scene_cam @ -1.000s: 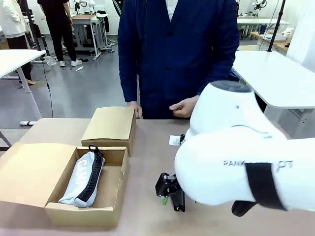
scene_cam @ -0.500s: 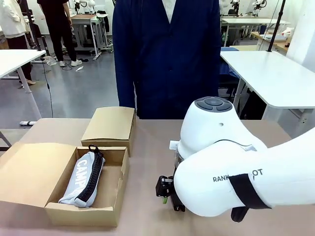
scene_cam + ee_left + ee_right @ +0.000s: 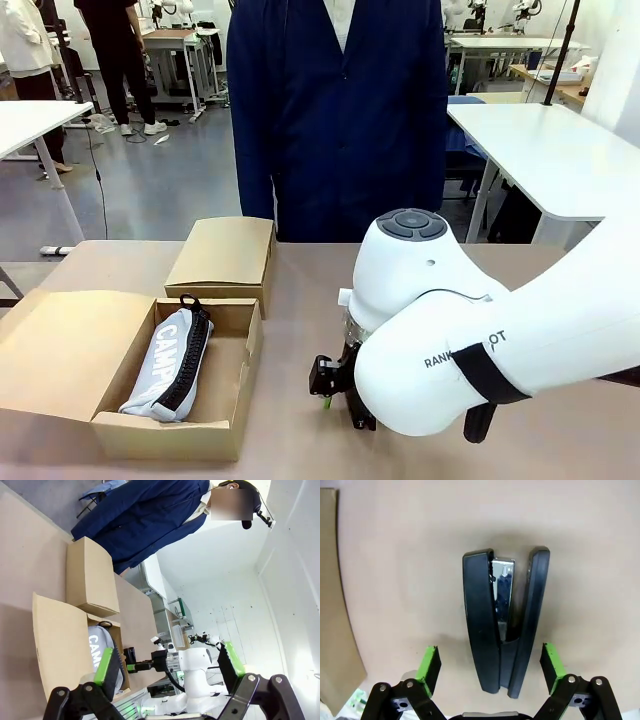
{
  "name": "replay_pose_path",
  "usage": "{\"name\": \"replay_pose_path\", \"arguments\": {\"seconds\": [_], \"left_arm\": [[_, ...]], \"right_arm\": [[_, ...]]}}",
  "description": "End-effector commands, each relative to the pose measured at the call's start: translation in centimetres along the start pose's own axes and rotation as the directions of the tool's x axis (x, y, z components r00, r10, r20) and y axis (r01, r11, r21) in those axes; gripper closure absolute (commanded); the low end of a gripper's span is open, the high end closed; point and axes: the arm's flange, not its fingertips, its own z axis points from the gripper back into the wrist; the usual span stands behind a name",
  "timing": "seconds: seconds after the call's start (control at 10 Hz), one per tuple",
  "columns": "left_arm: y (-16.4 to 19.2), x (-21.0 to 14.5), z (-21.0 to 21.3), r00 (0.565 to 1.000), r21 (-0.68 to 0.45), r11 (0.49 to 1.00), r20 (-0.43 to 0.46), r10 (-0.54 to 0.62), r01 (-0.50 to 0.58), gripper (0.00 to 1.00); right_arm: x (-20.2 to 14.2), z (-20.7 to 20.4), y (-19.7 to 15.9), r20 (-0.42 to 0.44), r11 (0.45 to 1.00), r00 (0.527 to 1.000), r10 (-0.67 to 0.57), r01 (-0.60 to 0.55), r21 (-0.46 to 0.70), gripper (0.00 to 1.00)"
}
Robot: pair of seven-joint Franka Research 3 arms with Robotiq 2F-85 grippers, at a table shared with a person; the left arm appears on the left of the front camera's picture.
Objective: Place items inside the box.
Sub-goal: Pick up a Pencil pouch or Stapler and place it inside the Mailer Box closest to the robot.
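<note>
Black stapler (image 3: 481, 630), on the counter (image 3: 395, 555) between the jaws of your wide-open, empty right end effector (image 3: 491, 662), awaits grasping: descend, close, then carry it to the box (image 3: 170, 437).

White capital letters run along the grey pencil case (image 3: 168, 362) lying in the open box (image 3: 60, 360). Seen from the front they read CAMP, and the rest of the word curves out of sight. In the left wrist view the same case (image 3: 96, 644) shows only CAM and part of the P, with the rest hidden. On the white right arm (image 3: 530, 325), dark print reads RANK and OT, and a black band (image 3: 470, 372) covers the letters between.
</note>
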Motion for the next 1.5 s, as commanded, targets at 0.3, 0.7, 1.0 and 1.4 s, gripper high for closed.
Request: {"name": "replay_pose_path", "arguments": {"seconds": [0.3,0.7,1.0,1.4], "left_arm": [[-0.21,0.1,0.03,1.0,-0.025,1.0,0.011,-0.017,0.017,0.0],[-0.21,0.1,0.03,1.0,-0.025,1.0,0.011,-0.017,0.017,0.0],[-0.21,0.1,0.03,1.0,-0.025,1.0,0.011,-0.017,0.017,0.0],[-0.21,0.1,0.03,1.0,-0.025,1.0,0.011,-0.017,0.017,0.0]], "right_arm": [[0.38,-1.34,1.65,0.04,0.999,0.998,-0.042,0.043,-0.011,0.0],[0.52,-1.33,1.39,0.047,0.997,0.997,-0.06,0.063,-0.051,1.0],[0.71,-1.2,1.05,0.054,0.995,0.996,-0.077,0.081,-0.064,0.96],[0.95,-0.73,0.84,0.035,0.995,0.996,-0.08,0.082,-0.059,1.0]]}}
